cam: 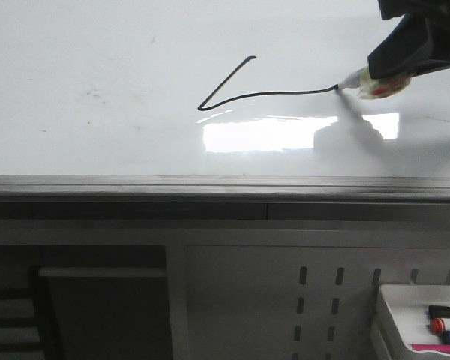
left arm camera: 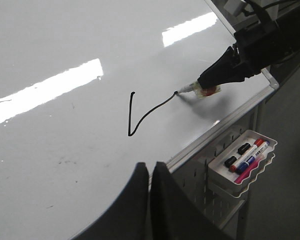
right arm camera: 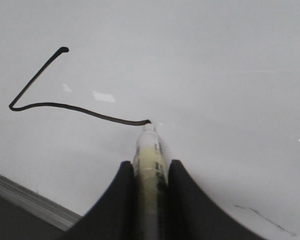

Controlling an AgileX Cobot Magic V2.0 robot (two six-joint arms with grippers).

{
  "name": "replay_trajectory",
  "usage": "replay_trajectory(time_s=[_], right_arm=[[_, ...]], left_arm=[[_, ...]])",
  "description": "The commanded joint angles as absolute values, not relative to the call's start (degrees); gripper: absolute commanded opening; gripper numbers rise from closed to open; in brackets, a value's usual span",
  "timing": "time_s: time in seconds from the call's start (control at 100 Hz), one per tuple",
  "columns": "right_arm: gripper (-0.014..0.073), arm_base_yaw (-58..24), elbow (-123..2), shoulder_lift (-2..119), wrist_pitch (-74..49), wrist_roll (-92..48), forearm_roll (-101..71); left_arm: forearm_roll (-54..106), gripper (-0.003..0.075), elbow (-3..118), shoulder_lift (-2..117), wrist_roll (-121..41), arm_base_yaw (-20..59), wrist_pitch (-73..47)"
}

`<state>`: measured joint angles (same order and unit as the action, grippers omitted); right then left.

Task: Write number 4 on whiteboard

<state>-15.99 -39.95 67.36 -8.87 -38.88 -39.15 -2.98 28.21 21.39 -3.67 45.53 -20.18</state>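
The whiteboard (cam: 97,112) fills the upper front view, glossy white with a grey metal edge. On it are thin black lines of the number 4 (cam: 232,88): a slanted stroke and a long horizontal bar, no vertical line. They also show in the left wrist view (left arm camera: 140,117) and the right wrist view (right arm camera: 50,95). My right gripper (right arm camera: 149,167) is shut on a whitish marker (right arm camera: 149,155), its tip touching the bar's right end (cam: 337,87). My left gripper (left arm camera: 150,167) is shut and empty, over the board's near edge.
A small white tray (cam: 394,315) with several markers hangs below the board at the front right, also in the left wrist view (left arm camera: 247,157). A bright rectangular glare (cam: 262,135) and faint grey smudges (cam: 97,94) lie on the board.
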Motion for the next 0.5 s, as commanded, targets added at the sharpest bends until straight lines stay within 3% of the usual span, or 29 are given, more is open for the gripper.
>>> replay_trajectory(time_s=[0.0, 0.2, 0.49], right_arm=[[-0.0060, -15.0, -41.0, 66.4, -5.8, -39.2, -39.1], [-0.0060, -18.6, -43.1, 61.5, -10.0, -39.2, -39.8], [-0.0060, -22.4, -46.5, 62.9, -4.9, -39.2, -39.8]], left_arm=[[-2.5, -0.0020, 29.8, 21.7, -3.0, 45.4, -15.8], [-2.5, -0.0020, 29.8, 21.7, -3.0, 45.4, -15.8], [-2.2, -0.0020, 29.8, 21.7, -3.0, 45.4, -14.8]])
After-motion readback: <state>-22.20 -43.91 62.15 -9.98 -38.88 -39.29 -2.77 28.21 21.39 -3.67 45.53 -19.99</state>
